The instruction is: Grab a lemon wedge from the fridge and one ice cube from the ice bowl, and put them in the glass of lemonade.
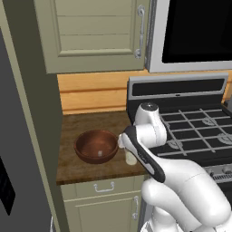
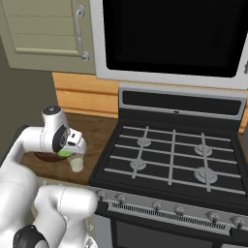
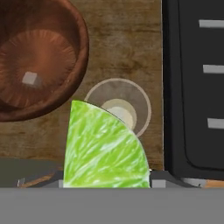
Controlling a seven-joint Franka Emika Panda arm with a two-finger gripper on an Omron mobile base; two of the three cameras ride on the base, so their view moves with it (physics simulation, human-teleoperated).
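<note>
My gripper (image 3: 107,178) is shut on the lemon wedge (image 3: 103,151), a bright yellowish-green piece held between the fingertips. It hangs right over the glass of lemonade (image 3: 141,109), which stands on the wooden counter beside the ice bowl (image 3: 43,48). One ice cube (image 3: 29,78) lies in the bowl. In the left base view, the glass (image 1: 131,157) sits just right of the bowl (image 1: 96,146), with the cube (image 1: 99,154) inside, and my arm hides the hand. In the right base view, the wedge (image 2: 64,153) shows under the gripper (image 2: 71,151), above the glass (image 2: 76,164). The grey fridge (image 1: 11,136) stands at far left.
A black gas stove (image 2: 169,155) borders the counter on the right, under a microwave (image 2: 169,34). Beige wall cupboards (image 1: 90,31) hang above the counter, and a drawer and door (image 1: 104,199) sit below it. The counter strip (image 1: 90,122) is narrow.
</note>
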